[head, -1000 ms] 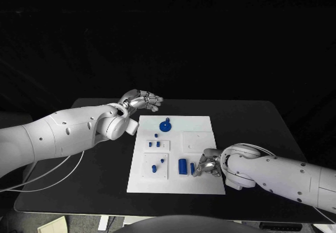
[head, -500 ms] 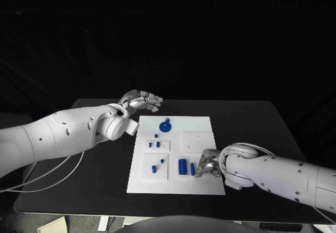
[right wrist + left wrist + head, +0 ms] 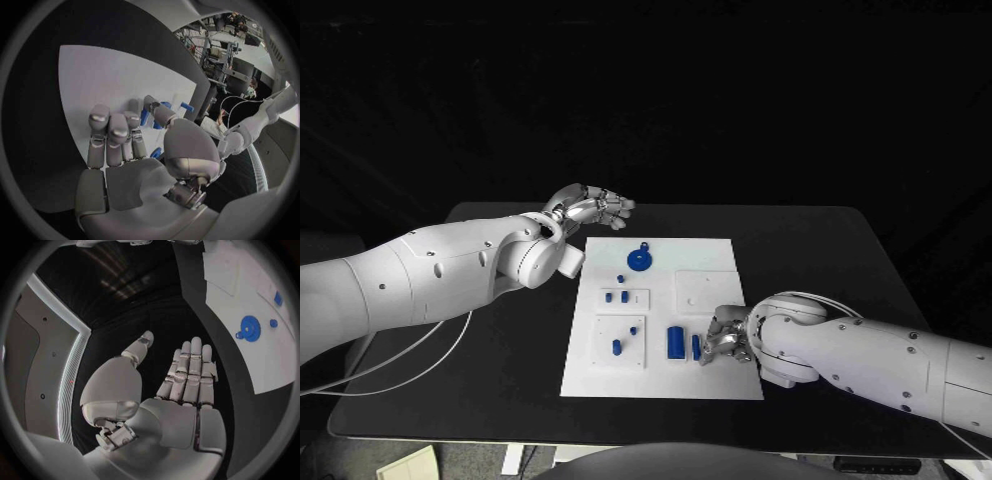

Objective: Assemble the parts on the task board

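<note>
1. Task board (image 3: 704, 385): a white rectangular plate at the middle of the black table (image 3: 834, 260); it serves as the landmark for all items below.
2. Round blue part (image 3: 640, 260): a disc with a small tab, lying on the board's far half, near the far edge. It also shows in the left wrist view (image 3: 250, 328).
3. Small blue pegs (image 3: 616, 296): two short pieces side by side on a raised white square on the board's left side, with a single tiny blue piece (image 3: 620, 279) just beyond them.
4. Near-left square of the board: holds one longer blue peg (image 3: 617, 347) and a smaller blue piece (image 3: 635, 330).
5. Blue cylinder (image 3: 676, 343): lies lengthwise on the board's near half, with a thin blue bar (image 3: 697, 347) just beside it on the right.
6. Right hand (image 3: 727, 338): over the board's near right part, just beside the thin bar. Its fingers (image 3: 111, 132) extend over the white surface; they do not hold a part, though whether they touch one cannot be told.
7. Left hand (image 3: 593, 208): off the board, above the table beyond the board's far left corner. It holds nothing, fingers (image 3: 187, 365) extended, thumb apart.
</note>
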`<state>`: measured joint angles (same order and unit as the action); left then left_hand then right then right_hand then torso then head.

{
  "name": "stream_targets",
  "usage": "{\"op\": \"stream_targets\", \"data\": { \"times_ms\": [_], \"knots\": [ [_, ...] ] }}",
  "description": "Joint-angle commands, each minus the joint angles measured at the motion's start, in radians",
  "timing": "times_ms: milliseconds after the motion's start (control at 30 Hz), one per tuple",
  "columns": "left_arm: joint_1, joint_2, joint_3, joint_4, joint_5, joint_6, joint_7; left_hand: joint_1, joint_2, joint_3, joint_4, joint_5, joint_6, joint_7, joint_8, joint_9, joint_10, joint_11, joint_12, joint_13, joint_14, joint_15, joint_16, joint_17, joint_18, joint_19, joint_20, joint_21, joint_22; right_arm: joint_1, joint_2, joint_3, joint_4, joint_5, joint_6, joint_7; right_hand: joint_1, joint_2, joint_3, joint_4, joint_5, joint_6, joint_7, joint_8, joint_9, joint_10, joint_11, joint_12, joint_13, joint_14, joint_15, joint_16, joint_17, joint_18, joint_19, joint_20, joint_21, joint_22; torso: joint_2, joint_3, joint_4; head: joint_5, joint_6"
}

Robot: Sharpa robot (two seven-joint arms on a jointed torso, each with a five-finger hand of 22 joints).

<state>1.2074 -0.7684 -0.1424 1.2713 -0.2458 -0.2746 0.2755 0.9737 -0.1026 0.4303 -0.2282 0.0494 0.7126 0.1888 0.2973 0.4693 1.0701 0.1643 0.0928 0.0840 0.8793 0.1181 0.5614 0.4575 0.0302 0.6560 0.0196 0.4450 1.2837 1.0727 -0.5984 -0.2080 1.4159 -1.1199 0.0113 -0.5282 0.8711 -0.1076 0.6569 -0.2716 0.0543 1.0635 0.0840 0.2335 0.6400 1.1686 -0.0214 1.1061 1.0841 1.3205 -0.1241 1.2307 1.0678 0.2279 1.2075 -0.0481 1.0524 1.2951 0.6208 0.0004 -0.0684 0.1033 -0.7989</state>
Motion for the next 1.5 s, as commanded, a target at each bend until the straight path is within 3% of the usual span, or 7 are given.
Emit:
{"op": "stream_targets", "data": {
  "times_ms": [33, 367, 667, 767, 900, 1500],
  "knots": [
    [0.001, 0.001, 0.001, 0.002, 0.001, 0.011, 0.007, -0.006, 0.002, 0.001, 0.006, 0.002, -0.005, 0.026, 0.006, -0.001, 0.002, 0.002, -0.005, 0.001, 0.006, 0.002, -0.007, 0.002, 0.012, 0.008, 0.0, -0.005, 0.001, -0.004, -0.009, -0.004, -0.002, 0.019, 0.03, -0.007, -0.009, -0.004, -0.004, 0.0, 0.005, 0.002, 0.002, -0.004, -0.007, 0.005, -0.004, -0.003, -0.002, 0.0, -0.003, 0.0, 0.001, 0.034, 0.001, 0.008, 0.002, 0.0, 0.0, 0.0002, -0.0005, 0.0, 0.001],
    [0.001, 0.0, 0.001, 0.0, 0.0, 0.01, 0.007, -0.005, 0.002, 0.002, 0.005, 0.002, -0.005, 0.026, 0.007, -0.001, 0.002, 0.002, -0.005, 0.001, 0.006, 0.002, -0.007, 0.002, 0.012, 0.008, 0.0, -0.005, 0.001, -0.004, -0.04, -0.003, 0.019, 0.1, 0.016, 0.042, -0.016, -0.039, -0.039, -0.013, 0.068, -0.005, 0.004, -0.007, -0.009, -0.001, -0.002, -0.004, -0.001, -0.002, -0.003, -0.004, 0.0, 0.034, -0.002, 0.007, 0.0, -0.001, 0.0, 0.0013, -0.001, 0.002, 0.001],
    [0.001, -0.001, 0.001, 0.001, 0.0, 0.01, 0.007, -0.005, 0.002, 0.002, 0.005, 0.002, -0.005, 0.026, 0.007, -0.001, 0.002, 0.002, -0.005, 0.001, 0.006, 0.002, -0.007, 0.003, 0.012, 0.008, 0.0, -0.005, 0.002, -0.004, -0.042, -0.003, 0.017, 0.07, -0.022, 0.042, -0.025, -0.051, -0.059, -0.009, 0.066, -0.007, 0.004, -0.007, -0.009, -0.002, -0.002, -0.004, 0.0, -0.002, -0.003, -0.006, -0.001, 0.034, -0.003, 0.006, -0.002, -0.003, 0.0, 0.0005, -0.0003, 0.001, 0.001],
    [0.001, 0.0, 0.001, 0.001, 0.0, 0.01, 0.007, -0.005, 0.002, 0.002, 0.005, 0.002, -0.005, 0.026, 0.007, -0.001, 0.002, 0.002, -0.005, 0.001, 0.006, 0.002, -0.007, 0.003, 0.012, 0.008, 0.0, -0.006, 0.002, -0.004, -0.041, -0.003, 0.016, 0.044, -0.024, 0.038, -0.032, -0.042, -0.064, 0.0, 0.054, -0.005, 0.003, -0.006, -0.009, -0.001, -0.003, -0.004, 0.0, -0.001, -0.004, -0.006, -0.001, 0.034, -0.001, 0.006, -0.002, -0.004, 0.0, 0.0004, 0.0, 0.001, 0.001],
    [0.001, 0.0, 0.001, 0.002, 0.0, 0.011, 0.007, -0.005, 0.002, 0.002, 0.005, 0.002, -0.005, 0.026, 0.007, -0.001, 0.002, 0.002, -0.005, 0.001, 0.006, 0.002, -0.007, 0.003, 0.012, 0.008, 0.0, -0.006, 0.002, -0.004, -0.035, -0.003, 0.016, -0.02, -0.018, 0.041, -0.041, -0.006, -0.056, 0.023, 0.003, 0.0, 0.001, -0.004, -0.009, 0.002, -0.005, -0.004, -0.001, 0.0, -0.005, -0.006, -0.001, 0.034, 0.0, 0.004, -0.005, -0.006, 0.0, 0.0001, 0.0005, 0.0, 0.001],
    [0.001, 0.0, 0.001, 0.003, 0.0, 0.011, 0.006, -0.004, 0.002, 0.002, 0.005, 0.002, -0.005, 0.026, 0.007, -0.002, 0.002, 0.002, -0.005, 0.001, 0.006, 0.002, -0.008, 0.004, 0.012, 0.008, 0.0, -0.006, 0.003, -0.004, -0.022, -0.003, 0.007, -0.013, -0.009, 0.041, -0.077, 0.012, 0.003, 0.093, -0.006, 0.002, -0.001, -0.003, -0.01, 0.003, -0.006, -0.005, -0.002, -0.002, -0.007, -0.003, 0.002, 0.034, 0.0, 0.003, -0.002, -0.004, 0.0, 0.0002, 0.0, 0.002, -0.001]
  ]
}}
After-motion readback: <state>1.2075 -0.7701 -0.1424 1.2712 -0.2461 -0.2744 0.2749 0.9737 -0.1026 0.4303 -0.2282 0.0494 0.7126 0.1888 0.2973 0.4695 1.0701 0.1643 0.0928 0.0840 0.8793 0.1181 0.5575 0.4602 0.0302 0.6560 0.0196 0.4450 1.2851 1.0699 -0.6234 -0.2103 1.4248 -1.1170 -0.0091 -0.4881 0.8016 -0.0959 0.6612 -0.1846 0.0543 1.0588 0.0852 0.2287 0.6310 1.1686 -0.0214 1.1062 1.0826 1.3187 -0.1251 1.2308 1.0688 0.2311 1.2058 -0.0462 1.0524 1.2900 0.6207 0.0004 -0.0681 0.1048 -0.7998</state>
